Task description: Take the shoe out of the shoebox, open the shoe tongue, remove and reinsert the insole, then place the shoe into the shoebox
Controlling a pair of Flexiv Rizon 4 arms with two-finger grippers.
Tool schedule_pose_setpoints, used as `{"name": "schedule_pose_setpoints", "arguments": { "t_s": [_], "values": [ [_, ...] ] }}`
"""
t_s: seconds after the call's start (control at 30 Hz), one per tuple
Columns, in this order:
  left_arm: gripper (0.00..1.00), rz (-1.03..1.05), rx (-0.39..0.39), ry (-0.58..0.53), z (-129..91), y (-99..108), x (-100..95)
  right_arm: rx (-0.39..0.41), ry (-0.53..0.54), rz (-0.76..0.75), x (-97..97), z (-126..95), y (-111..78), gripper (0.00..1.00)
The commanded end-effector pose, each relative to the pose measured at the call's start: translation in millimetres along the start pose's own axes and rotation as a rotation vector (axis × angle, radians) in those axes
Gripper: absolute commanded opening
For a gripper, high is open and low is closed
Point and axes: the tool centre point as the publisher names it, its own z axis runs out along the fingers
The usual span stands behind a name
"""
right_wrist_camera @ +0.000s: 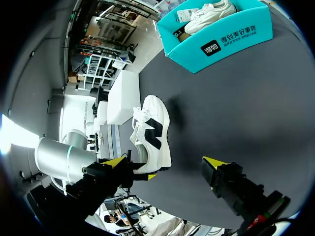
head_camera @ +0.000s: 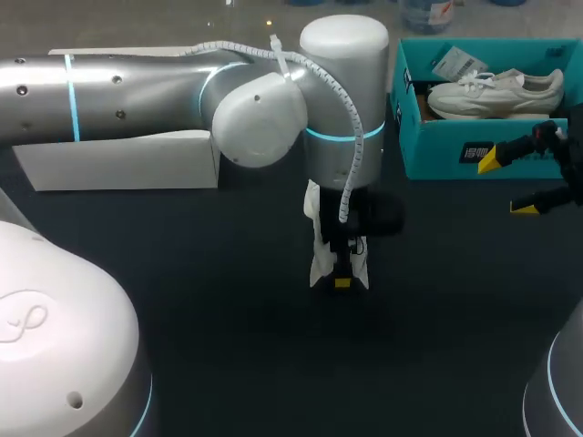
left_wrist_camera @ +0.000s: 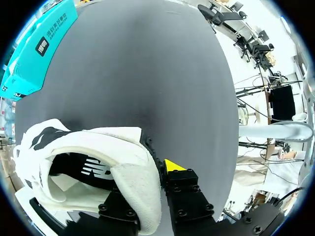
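**Robot holds shoe at mid-table.** The left gripper (left_wrist_camera: 147,174) clamped the padded, towel-textured heel collar of a white shoe (head_camera: 319,262) over the middle of the table (head_camera: 228,355), a matte, dark surface. One yellow-tipped finger (left_wrist_camera: 173,165) pressed the outside of the collar, while its partner was only partly tucked inside the shoe.

From above, the smooth silver casing and rounded white joint of the left arm (head_camera: 137,86) hid most of the shoe. Only pale slivers showed on either side of the gripper, and whether the shoe touched the table could not be told. The right wrist view showed its smooth white upper, laces and a bold black side mark.

At the far right stood the teal shoebox (head_camera: 437,150), open-topped cardboard with straight walls, cut off at the edge. It held a second shoe (head_camera: 496,91), cream and low-cut, beside a paper tag (head_camera: 458,62).

The right gripper (head_camera: 506,184) hovered just on the near side of the box, fingers spread wide and grasping nothing. A flat-sided white box (head_camera: 118,162) lay at the far left, partly covered by the left arm.
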Motion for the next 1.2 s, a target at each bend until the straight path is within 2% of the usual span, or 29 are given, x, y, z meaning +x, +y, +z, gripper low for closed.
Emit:
{"name": "schedule_pose_setpoints", "arguments": {
  "t_s": [0.03,0.3,0.53,0.67,0.8,0.9,1.07,1.2],
  "values": [
    [0.0,0.028,-0.007,-0.019,-43,3,11.4,-0.001,-0.004,0.001,0.1,0,-0.6,1.0],
    [0.0,0.063,0.015,-0.014,-91,0,20.1,-0.001,-0.004,0.001,0.1,0,-0.6,1.0],
    [0.0,0.083,0.047,-0.053,-133,-6,24.6,-0.001,-0.004,0.001,0.1,0,-0.6,1.0],
    [0.0,0.104,0.05,-0.075,-147,-6,28.1,-0.001,-0.004,0.001,0.1,0,-0.6,1.0],
    [0.0,0.141,0.056,-0.093,-154,-5,28.3,-0.001,-0.004,0.001,0.1,0,-0.6,1.0],
    [0.0,0.183,0.023,-0.087,-151,1,26.6,-0.001,-0.004,0.001,0.1,0,-0.6,1.0],
    [0.0,0.232,-0.014,-0.095,-149,22,13.6,-0.001,-0.004,0.001,0.1,0,-0.6,1.0],
    [0.0,0.233,-0.01,-0.098,-152,42,-2.9,-0.001,-0.004,0.001,0.1,0,-0.6,1.0]
  ]
}}
